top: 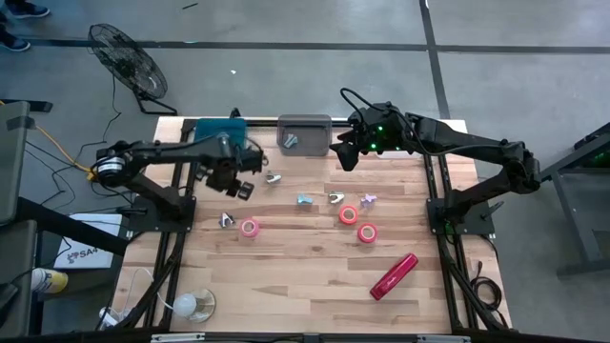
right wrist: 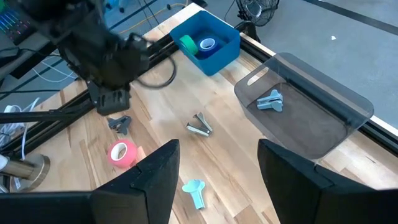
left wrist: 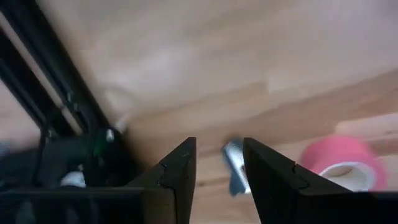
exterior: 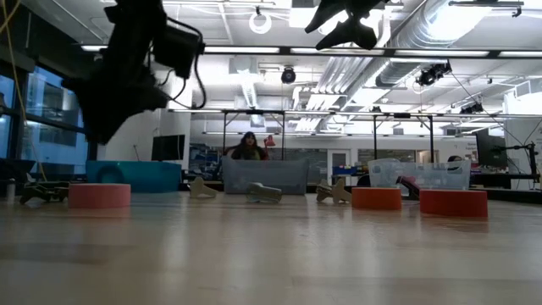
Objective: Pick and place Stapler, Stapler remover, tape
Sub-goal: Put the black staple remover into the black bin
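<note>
1. Left gripper is hovering w/ fingers narrowly apart, holding nothing, above a grey staple remover and a pink tape roll lying at its 6 o'clock.
2. Right gripper is hanging half open & empty, just at 3 o'clock of the grey bin, which is holding a blue remover.
3. Stapler is lying at table's 5 o'clock, well apart from both grippers.
4. Blue bin is holding tape rolls.
</note>
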### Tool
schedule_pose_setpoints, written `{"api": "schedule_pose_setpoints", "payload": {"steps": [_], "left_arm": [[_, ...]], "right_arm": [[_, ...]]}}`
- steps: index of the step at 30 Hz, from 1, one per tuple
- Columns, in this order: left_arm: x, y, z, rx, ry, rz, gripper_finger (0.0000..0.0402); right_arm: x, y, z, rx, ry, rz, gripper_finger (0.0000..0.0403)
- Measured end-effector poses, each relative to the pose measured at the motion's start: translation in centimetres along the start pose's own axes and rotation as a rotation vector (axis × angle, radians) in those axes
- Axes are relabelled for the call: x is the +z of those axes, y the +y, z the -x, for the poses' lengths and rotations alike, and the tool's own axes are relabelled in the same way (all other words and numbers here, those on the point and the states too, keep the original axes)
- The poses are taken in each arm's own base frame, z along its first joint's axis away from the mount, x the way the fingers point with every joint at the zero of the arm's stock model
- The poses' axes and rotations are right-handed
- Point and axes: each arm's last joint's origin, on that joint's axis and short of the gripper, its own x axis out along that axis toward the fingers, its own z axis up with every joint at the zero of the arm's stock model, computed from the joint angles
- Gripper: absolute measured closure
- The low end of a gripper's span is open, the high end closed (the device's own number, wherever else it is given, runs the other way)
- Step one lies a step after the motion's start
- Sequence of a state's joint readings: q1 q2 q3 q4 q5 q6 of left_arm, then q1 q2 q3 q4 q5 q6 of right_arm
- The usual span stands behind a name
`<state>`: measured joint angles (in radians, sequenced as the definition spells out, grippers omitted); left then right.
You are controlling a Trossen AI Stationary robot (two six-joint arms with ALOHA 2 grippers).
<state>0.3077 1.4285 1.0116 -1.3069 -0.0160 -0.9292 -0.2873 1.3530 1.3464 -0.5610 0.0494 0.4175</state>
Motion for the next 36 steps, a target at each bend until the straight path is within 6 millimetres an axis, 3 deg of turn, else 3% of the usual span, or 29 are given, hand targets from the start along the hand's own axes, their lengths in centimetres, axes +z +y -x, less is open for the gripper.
{"api": "schedule_pose_setpoints", "payload": {"steps": [5,12,18,36], "left_arm": [[-2.3,-0.2,-2.2,0.093,0.025,0.09,0.026],[-4.3,0.1,-4.7,0.141,0.132,0.221,0.0193],[-4.1,-0.7,-4.9,0.061,0.12,0.276,0.0162],[-3.5,-2.2,-6.2,-0.147,0.138,0.448,0.016]], "right_arm": [[-0.1,0.0,0.0,0.003,0.01,0.012,0.0194],[-0.2,-0.1,0.0,-0.001,0.022,0.029,0.0194],[-0.2,-0.1,0.0,-0.001,0.022,0.037,0.0194],[-0.3,0.0,0.0,0.043,0.048,0.069,0.0194]]}}
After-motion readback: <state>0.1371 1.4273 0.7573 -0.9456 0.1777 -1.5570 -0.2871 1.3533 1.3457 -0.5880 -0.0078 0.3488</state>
